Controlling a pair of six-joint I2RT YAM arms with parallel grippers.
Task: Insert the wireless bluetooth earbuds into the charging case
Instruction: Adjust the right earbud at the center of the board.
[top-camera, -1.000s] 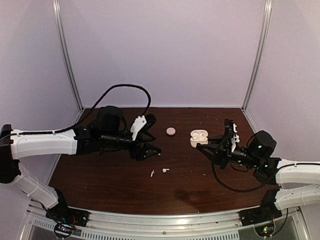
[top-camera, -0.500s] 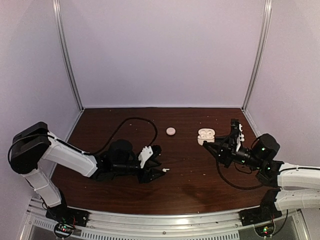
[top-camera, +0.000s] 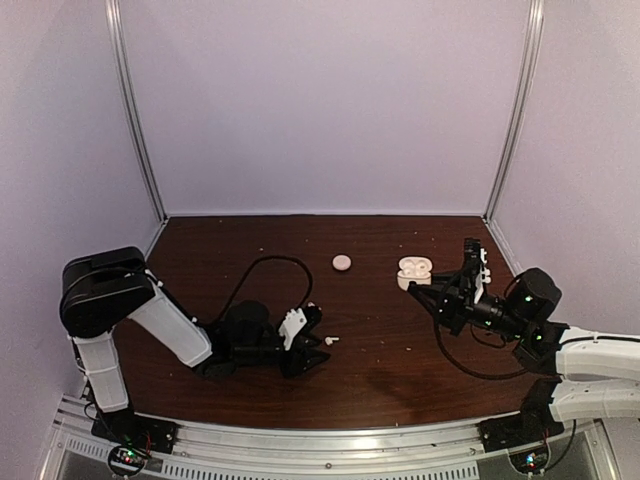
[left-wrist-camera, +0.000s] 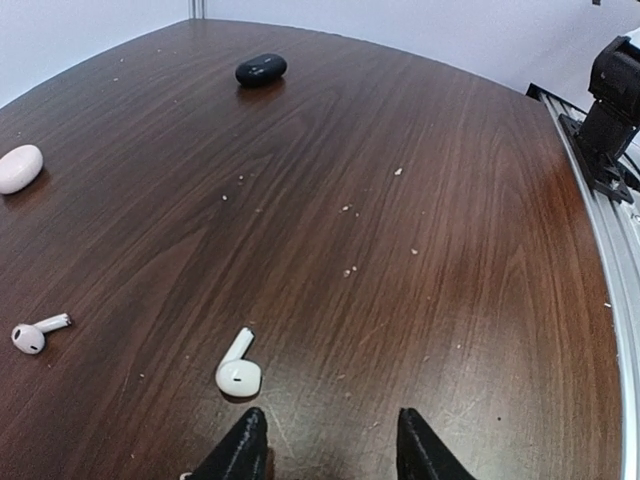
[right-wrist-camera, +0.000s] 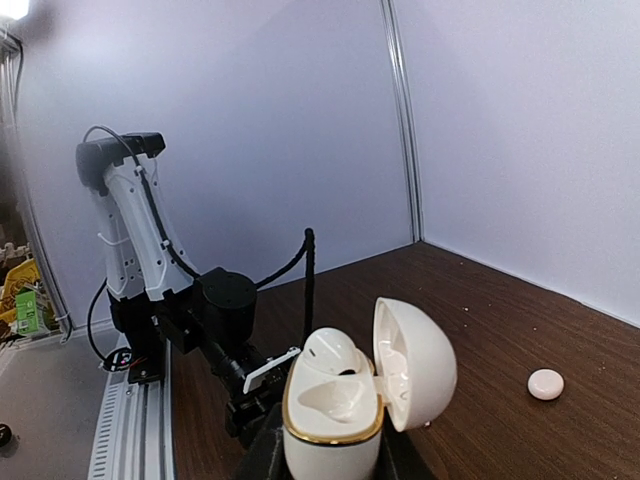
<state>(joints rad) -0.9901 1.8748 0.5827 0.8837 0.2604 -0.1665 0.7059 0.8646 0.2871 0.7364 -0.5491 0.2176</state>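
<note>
White earbud (left-wrist-camera: 238, 372) lies on the tabletop (left-wrist-camera: 420, 200) just ahead of the left jaws, now dropped low and narrowed yet spread; pickup seems next; right jaws pinch the open case (right-wrist-camera: 340, 395).

Your left arm stretches low, its gripper (left-wrist-camera: 328, 455) with jaws apart; your right arm reaches forward, gripper (right-wrist-camera: 333, 458) clamped on the charging case (right-wrist-camera: 345, 385).
</note>
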